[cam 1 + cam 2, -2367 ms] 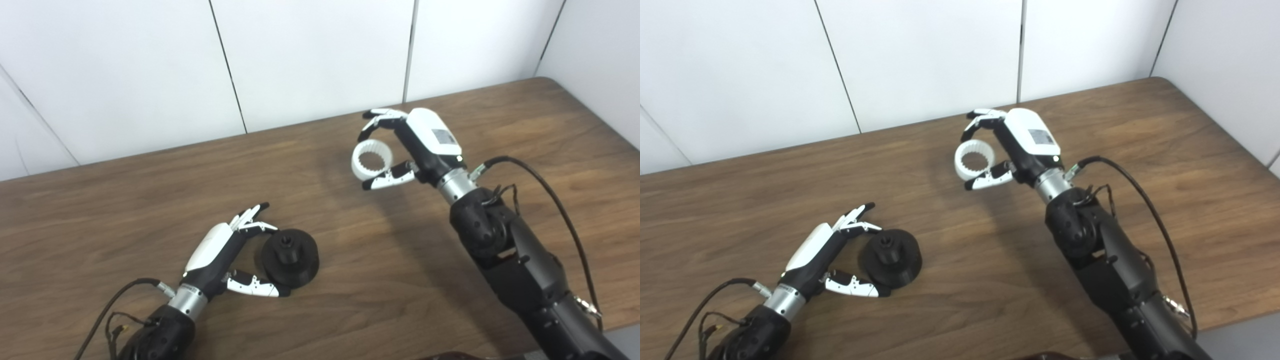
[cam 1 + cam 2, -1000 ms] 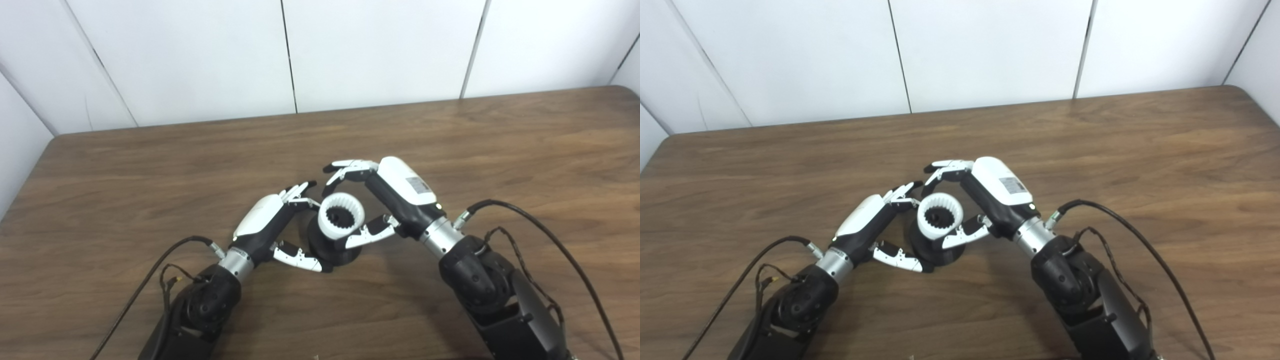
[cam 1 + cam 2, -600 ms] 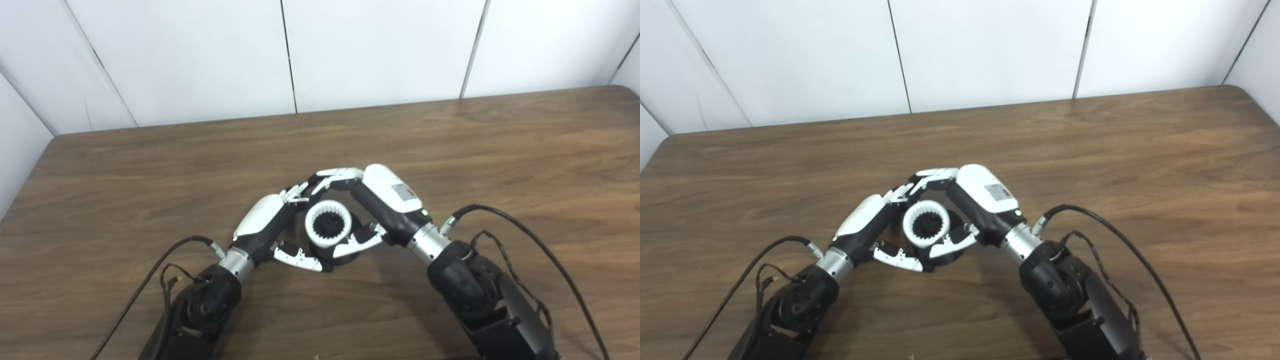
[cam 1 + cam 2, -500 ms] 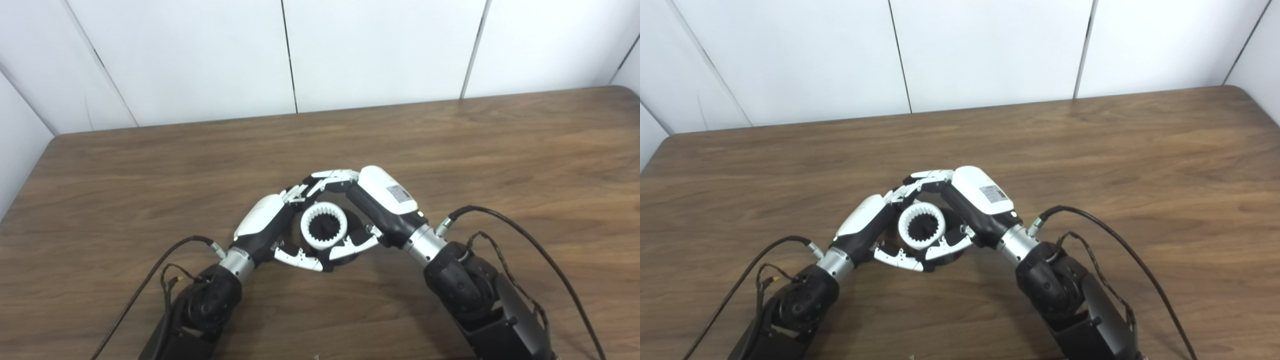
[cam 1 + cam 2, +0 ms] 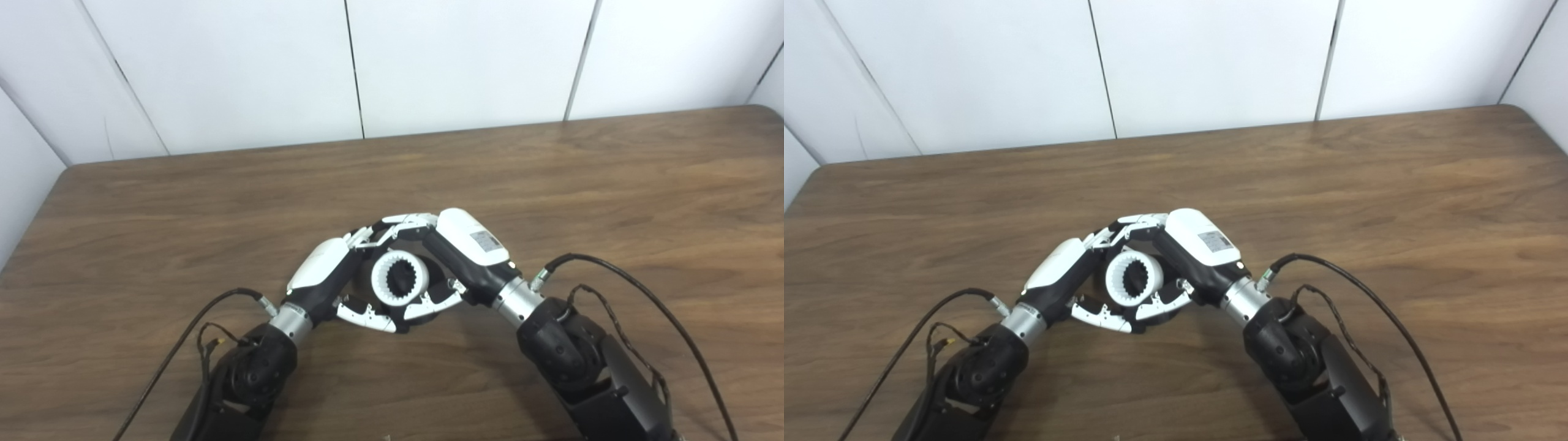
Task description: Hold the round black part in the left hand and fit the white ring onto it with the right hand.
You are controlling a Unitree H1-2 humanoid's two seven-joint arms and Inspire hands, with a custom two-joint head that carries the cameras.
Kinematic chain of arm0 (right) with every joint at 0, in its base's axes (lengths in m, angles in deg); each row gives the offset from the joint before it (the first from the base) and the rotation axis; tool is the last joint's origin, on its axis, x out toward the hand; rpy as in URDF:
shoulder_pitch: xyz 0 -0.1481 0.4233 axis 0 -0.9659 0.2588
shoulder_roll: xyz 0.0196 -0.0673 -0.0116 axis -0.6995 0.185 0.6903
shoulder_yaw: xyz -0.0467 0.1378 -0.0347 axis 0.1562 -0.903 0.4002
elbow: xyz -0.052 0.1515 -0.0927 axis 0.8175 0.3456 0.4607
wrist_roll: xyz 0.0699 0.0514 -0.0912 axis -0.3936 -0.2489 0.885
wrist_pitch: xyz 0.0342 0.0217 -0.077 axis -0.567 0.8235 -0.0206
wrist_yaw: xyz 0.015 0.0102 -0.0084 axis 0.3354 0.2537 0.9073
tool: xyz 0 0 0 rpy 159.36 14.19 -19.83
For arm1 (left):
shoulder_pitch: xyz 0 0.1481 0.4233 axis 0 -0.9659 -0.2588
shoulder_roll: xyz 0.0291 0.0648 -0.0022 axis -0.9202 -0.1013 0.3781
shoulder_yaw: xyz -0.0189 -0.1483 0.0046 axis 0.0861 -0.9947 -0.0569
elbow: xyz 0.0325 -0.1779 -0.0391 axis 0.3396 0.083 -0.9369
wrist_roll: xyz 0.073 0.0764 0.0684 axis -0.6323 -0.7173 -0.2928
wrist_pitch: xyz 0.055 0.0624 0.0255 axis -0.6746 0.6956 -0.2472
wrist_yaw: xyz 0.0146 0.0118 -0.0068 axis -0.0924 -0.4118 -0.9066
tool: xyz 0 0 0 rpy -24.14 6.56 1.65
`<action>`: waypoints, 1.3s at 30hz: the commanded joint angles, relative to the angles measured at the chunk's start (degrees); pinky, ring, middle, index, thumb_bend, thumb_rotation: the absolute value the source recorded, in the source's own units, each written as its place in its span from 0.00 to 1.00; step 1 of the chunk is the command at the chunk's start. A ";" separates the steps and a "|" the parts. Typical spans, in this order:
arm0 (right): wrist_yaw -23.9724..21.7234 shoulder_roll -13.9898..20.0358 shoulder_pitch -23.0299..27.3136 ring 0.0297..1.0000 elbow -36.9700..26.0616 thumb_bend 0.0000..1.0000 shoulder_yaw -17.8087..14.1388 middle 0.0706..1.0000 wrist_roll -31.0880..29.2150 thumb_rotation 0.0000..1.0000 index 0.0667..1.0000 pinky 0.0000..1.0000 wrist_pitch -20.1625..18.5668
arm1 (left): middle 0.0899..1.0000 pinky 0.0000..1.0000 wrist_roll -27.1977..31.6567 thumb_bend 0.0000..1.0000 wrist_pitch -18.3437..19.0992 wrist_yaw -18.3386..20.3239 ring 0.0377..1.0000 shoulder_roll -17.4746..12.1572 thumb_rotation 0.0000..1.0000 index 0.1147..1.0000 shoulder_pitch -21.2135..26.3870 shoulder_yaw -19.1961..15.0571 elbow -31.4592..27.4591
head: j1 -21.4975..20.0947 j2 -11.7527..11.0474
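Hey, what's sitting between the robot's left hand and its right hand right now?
Between the left hand and the right hand sits the white ring, held by the right hand over the round black part, clearest in the left eye view.

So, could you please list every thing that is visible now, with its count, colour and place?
Toothed white plastic ring: one, white, table centre, over the black part, held by the right hand.
Round black part: one, black, under the ring, mostly hidden, between both hands.
Wooden table: one, brown, fills the view.
Wall panels: white, behind the table.
Cables: black, one by each arm.
Left hand: white and black, closed around the black part.
Right hand: white and black, gripping the ring.
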 commanded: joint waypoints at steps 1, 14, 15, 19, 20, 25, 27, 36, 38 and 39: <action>0.35 -0.17 2.49 0.81 -1.22 0.52 -1.23 0.80 -0.01 0.14 0.45 0.83 -0.05 | 1.00 1.00 0.45 0.96 -1.11 0.88 1.00 -0.30 0.33 0.56 0.73 0.24 -0.10 | 0.07 0.00; 0.63 -0.04 3.38 0.82 -1.47 0.52 -3.48 0.80 0.21 0.15 0.45 0.84 -0.83 | 1.00 1.00 1.24 0.95 -1.30 1.72 1.00 -1.08 0.33 0.56 0.94 0.03 0.13 | -0.30 0.13; 0.66 -0.03 3.41 0.82 -1.49 0.52 -3.59 0.80 0.21 0.15 0.45 0.84 -0.82 | 1.00 1.00 1.32 0.95 -1.22 1.81 1.00 -1.12 0.33 0.56 0.94 0.01 0.08 | -0.30 0.13; 0.82 0.00 3.44 0.82 -1.44 0.52 -3.90 0.81 0.26 0.15 0.45 0.84 -0.76 | 1.00 1.00 1.37 0.96 -1.05 1.95 1.00 -1.26 0.33 0.56 0.97 -0.04 -0.01 | -0.40 0.26; 0.76 0.01 3.41 0.82 -1.45 0.52 -3.98 0.81 0.23 0.15 0.45 0.84 -0.87 | 1.00 1.00 1.34 0.96 -1.03 1.93 1.00 -1.26 0.33 0.56 0.95 -0.06 -0.05 | -0.40 0.26; 0.84 -0.07 2.64 0.82 -1.13 0.52 -4.22 0.80 0.72 0.15 0.45 0.83 -1.37 | 1.00 1.00 1.12 0.96 -1.14 2.02 1.00 -1.57 0.33 0.56 0.98 -0.03 -0.57 | -0.39 0.47; 1.00 -0.08 1.99 0.82 -0.61 0.52 -4.18 0.80 0.91 0.15 0.45 0.83 -1.45 | 1.00 1.00 0.95 0.95 -0.86 2.12 1.00 -1.67 0.32 0.56 0.97 -0.04 -0.87 | -0.46 0.57; 2.90 -0.35 -0.42 0.81 1.71 0.52 -4.02 0.80 0.91 0.15 0.45 0.82 -1.36 | 1.00 1.00 1.33 0.95 -0.72 2.49 1.00 -2.04 0.30 0.56 0.79 -0.43 -1.60 | -0.50 0.86; 3.08 -0.56 -0.86 0.82 1.91 0.52 -4.17 0.80 0.33 0.15 0.45 0.83 -1.61 | 1.00 1.00 1.31 0.95 -0.63 2.56 1.00 -2.09 0.30 0.56 0.77 -0.48 -1.74 | -0.53 0.87; 3.14 -0.65 -1.07 0.82 2.00 0.52 -4.18 0.80 0.24 0.15 0.45 0.83 -1.74 | 1.00 1.00 1.33 0.95 -0.53 2.62 1.00 -2.12 0.30 0.56 0.76 -0.52 -1.84 | -0.53 0.95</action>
